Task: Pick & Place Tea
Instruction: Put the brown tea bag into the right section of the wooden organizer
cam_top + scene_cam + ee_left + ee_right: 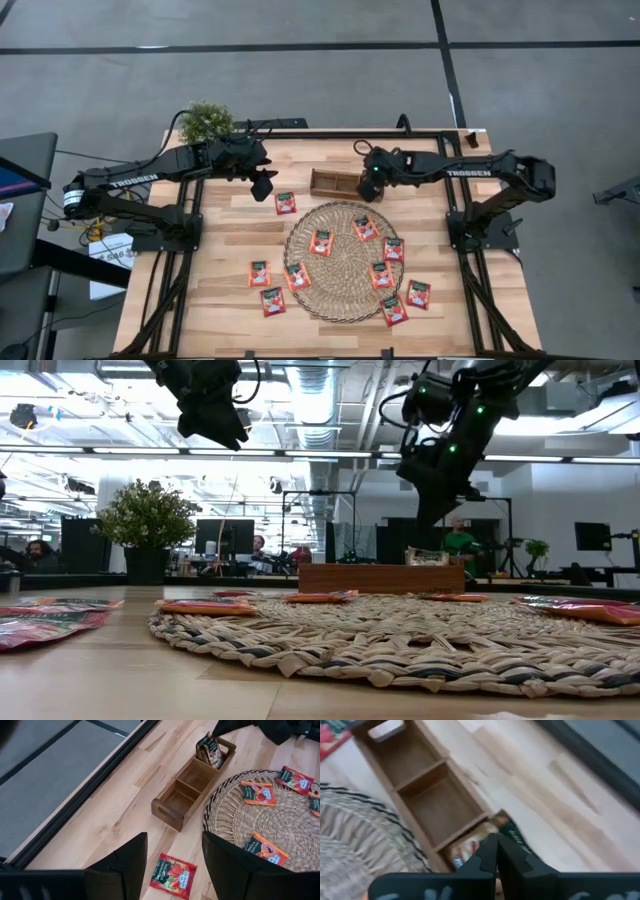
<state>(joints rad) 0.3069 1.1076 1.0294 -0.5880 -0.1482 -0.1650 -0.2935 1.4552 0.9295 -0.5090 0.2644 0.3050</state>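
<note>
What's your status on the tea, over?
Left gripper open above a loose sachet by the mat. Right gripper shut over tray; sachets in end compartment. Nothing blocking.

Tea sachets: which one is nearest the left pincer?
The lone sachet on bare wood beside the mat's far-left edge, just below the open left pincer; the others lie farther off.

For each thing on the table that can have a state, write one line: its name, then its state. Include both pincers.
Left pincer: open, empty, above a sachet lying flat on the table.
Right pincer: shut, over the tray's end compartment.
Wooden tray: upright; sachets stand in one end compartment, other two empty.
Sachets in tray: on edge, leaning.
Sachets on mat: lying flat.
Woven mat: flat on table.
Potted plant: upright at table's corner.
</note>
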